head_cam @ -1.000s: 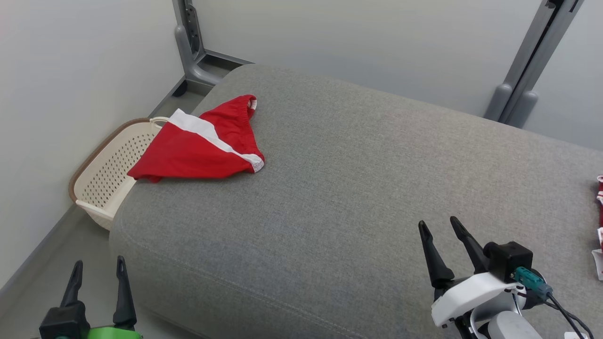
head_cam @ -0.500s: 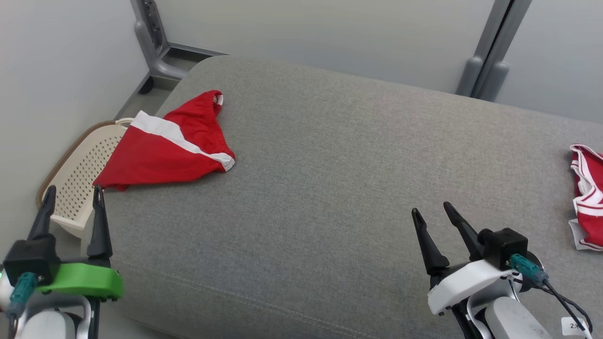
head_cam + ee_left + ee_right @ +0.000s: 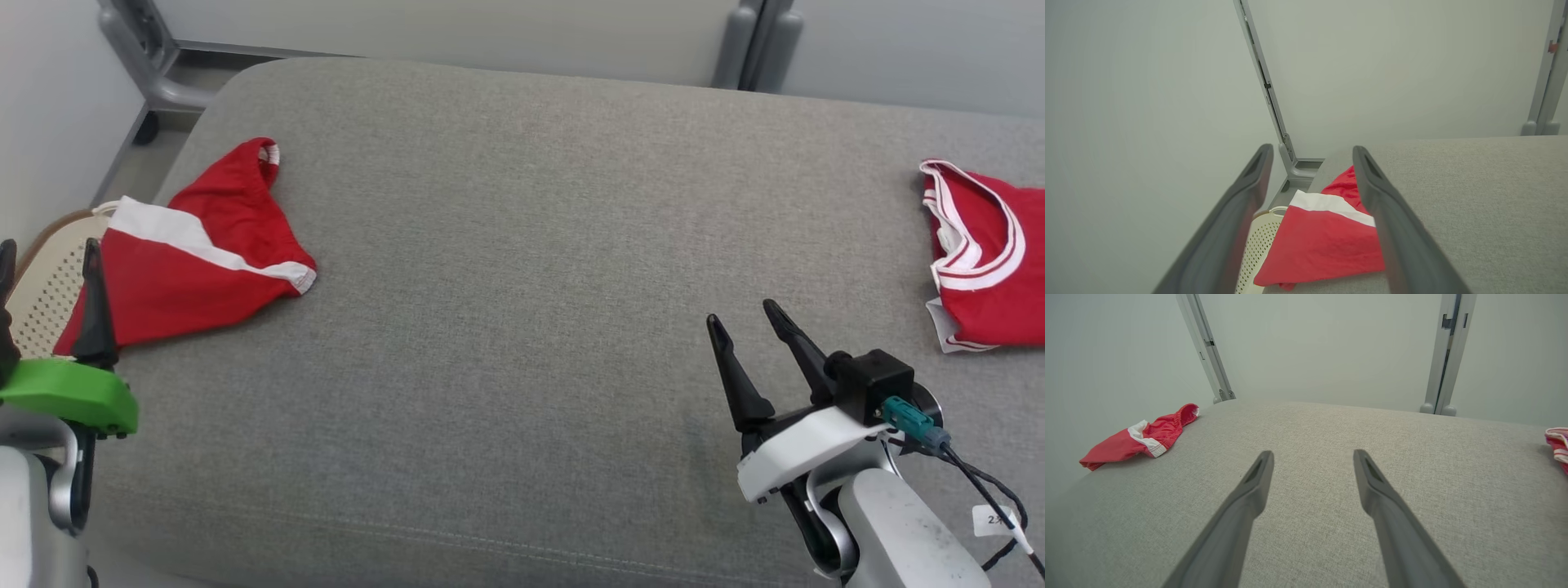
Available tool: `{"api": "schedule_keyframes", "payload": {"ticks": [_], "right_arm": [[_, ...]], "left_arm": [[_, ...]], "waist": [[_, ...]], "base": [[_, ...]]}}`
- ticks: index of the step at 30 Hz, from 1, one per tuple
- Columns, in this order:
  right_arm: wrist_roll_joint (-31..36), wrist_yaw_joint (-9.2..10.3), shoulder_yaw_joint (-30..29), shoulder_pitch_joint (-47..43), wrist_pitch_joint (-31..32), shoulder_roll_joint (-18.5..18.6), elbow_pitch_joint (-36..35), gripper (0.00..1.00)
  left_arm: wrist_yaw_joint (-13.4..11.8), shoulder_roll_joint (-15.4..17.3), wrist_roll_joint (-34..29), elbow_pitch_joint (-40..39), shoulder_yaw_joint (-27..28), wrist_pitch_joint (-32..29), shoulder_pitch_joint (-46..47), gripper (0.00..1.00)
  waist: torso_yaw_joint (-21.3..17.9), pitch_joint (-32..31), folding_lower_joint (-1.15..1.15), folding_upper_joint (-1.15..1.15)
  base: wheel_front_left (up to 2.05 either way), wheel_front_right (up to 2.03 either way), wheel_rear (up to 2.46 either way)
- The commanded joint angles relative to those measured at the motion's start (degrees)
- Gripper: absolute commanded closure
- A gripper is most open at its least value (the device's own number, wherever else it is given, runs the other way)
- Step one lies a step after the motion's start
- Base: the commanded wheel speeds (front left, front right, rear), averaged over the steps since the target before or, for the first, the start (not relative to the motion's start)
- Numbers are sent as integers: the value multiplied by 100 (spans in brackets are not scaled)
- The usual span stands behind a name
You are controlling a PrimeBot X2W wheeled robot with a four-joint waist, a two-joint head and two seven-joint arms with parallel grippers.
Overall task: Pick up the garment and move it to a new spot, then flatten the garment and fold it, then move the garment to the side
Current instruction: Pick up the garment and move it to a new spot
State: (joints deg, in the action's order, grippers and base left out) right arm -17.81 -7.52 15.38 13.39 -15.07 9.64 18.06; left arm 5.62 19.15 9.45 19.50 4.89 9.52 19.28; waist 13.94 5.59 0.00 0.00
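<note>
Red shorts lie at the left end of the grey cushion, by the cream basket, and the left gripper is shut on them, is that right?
Not quite. The left gripper is open, not shut on them: the left wrist view shows its fingers spread apart, with the red shorts lying loose beyond them. The shorts do lie at the grey cushion's left end, by the cream basket.

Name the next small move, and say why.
Probably reach the left gripper toward the shorts at the left end of the couch: they look unfolded and lie close to that gripper, which is open and empty. The shirt at the right already looks folded.
</note>
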Motion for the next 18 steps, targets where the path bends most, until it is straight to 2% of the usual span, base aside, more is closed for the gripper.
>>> {"api": "schedule_keyframes", "payload": {"ticks": [1,8,11,13,18], "right_arm": [[31,6,-3,85,-21,32,-20,0],[57,6,9,267,-21,89,-45,0],[72,6,6,308,-21,106,-57,0],[64,6,6,361,-21,112,-66,0],[45,6,-7,458,-21,102,-73,0]], "left_arm": [[43,78,11,110,-32,-17,177,0],[131,391,195,813,-110,-51,798,0],[164,334,632,1133,-38,-126,1126,0],[165,570,632,1348,-133,-174,1319,0],[183,820,847,1808,-367,-210,1785,0]], "waist": [[-349,324,0,0],[-749,624,0,0],[-873,734,0,0],[-960,811,0,0],[-1132,987,0,0]], "base": [[0,0,0],[0,0,0],[0,0,0],[0,0,0],[0,0,0]]}}
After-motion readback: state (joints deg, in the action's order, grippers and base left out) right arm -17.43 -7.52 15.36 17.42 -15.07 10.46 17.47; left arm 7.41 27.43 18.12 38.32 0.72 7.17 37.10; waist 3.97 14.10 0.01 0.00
